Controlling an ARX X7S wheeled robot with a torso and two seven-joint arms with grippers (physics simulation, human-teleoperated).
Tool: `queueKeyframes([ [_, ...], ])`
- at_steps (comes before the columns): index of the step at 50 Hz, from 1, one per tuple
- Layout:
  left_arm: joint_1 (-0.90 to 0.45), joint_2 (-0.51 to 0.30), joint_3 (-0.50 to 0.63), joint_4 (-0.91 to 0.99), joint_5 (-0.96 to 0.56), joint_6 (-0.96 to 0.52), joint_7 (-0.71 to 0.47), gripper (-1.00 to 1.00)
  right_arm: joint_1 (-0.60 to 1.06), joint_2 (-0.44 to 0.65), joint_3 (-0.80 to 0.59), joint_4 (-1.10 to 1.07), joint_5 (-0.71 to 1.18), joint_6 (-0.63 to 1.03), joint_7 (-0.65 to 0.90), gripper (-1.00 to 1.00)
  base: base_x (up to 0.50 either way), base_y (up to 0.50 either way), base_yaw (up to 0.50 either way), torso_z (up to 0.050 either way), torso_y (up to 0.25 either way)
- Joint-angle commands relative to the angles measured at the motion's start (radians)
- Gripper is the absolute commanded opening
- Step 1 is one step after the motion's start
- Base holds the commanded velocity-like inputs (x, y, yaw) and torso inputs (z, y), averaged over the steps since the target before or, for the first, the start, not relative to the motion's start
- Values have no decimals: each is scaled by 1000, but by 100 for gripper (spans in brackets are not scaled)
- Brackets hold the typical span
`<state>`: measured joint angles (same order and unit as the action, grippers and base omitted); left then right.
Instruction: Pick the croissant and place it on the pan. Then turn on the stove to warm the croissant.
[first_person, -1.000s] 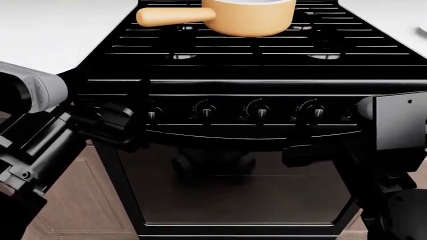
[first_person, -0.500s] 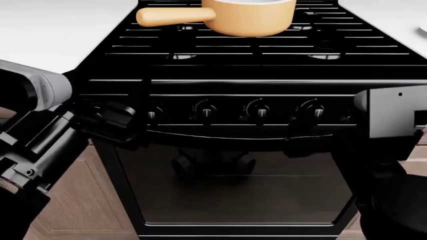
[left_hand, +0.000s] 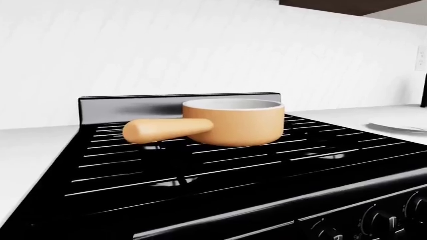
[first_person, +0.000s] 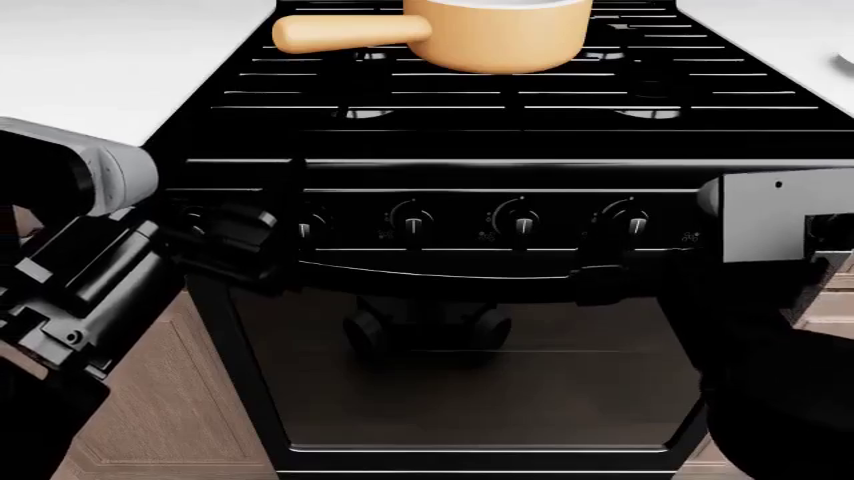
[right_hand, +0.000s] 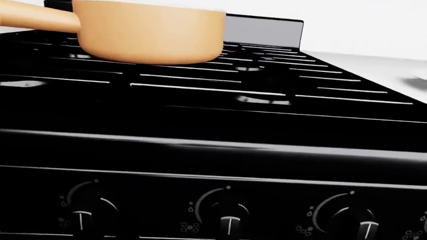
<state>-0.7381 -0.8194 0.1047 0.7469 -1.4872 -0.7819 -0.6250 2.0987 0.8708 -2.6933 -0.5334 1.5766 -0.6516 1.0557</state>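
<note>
Orange-tan pan with white interior, upright on the black grates of the stove, toward the back, near the raised rear panel. Long rounded handle level above the grates. Knobs along the front edge. White bench either side; rim of a white plate apart from the pan.

Pan top cut off by head view edge; interior partly seen.
</note>
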Motion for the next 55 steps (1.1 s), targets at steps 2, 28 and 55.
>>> queueKeyframes([
  [2, 3, 2, 1, -12, 10, 5, 10, 100, -22, -10, 21, 45, 39, 13, -25, 100, 0, 0, 0, 0, 0],
  [28, 0, 7, 13, -26, 26, 8, 19, 100, -63, -28, 59, 119, 100, 41, -83, 100, 0, 0, 0, 0, 0],
  [55, 4, 5, 16, -37, 33, 16, 28, 100, -120, -50, 97, 203, 160, 66, -144, 100, 0, 0, 0, 0, 0],
])
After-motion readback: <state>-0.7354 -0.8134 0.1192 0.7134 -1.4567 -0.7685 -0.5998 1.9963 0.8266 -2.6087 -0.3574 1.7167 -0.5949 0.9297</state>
